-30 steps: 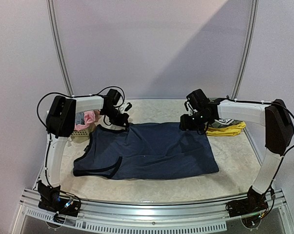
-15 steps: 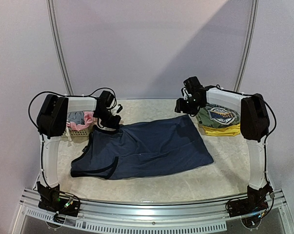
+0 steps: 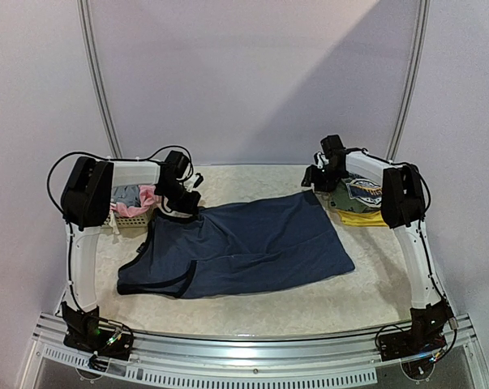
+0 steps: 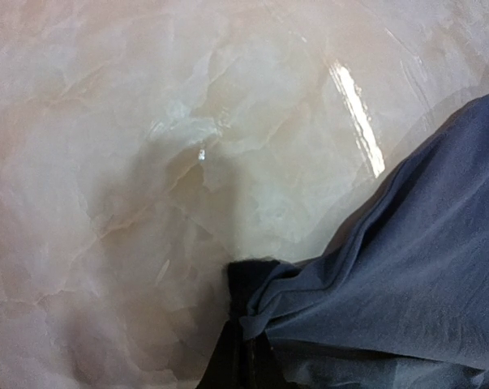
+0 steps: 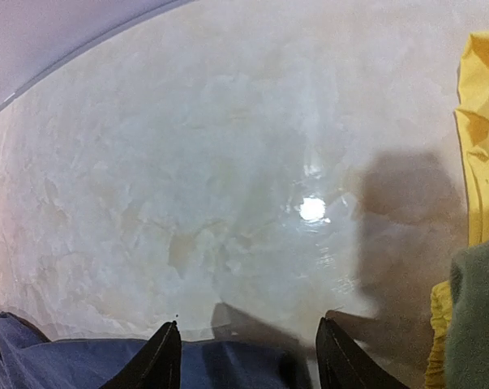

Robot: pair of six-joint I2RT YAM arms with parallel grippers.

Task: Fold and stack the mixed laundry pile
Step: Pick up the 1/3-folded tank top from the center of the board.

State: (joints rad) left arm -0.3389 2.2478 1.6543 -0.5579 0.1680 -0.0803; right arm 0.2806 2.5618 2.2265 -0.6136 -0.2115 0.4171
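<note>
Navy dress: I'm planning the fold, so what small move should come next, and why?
Probably keep the left end effector shut on its corner and lower the right one to grip the far-right corner: the navy dress lies spread flat, and the right end effector is open, holding nothing.

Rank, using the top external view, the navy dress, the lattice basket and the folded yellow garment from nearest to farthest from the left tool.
1. Navy dress: its far-left corner is pinched in the left tool.
2. Lattice basket: close by on that tool's left side.
3. Folded yellow garment: far right, beyond the dress.
</note>
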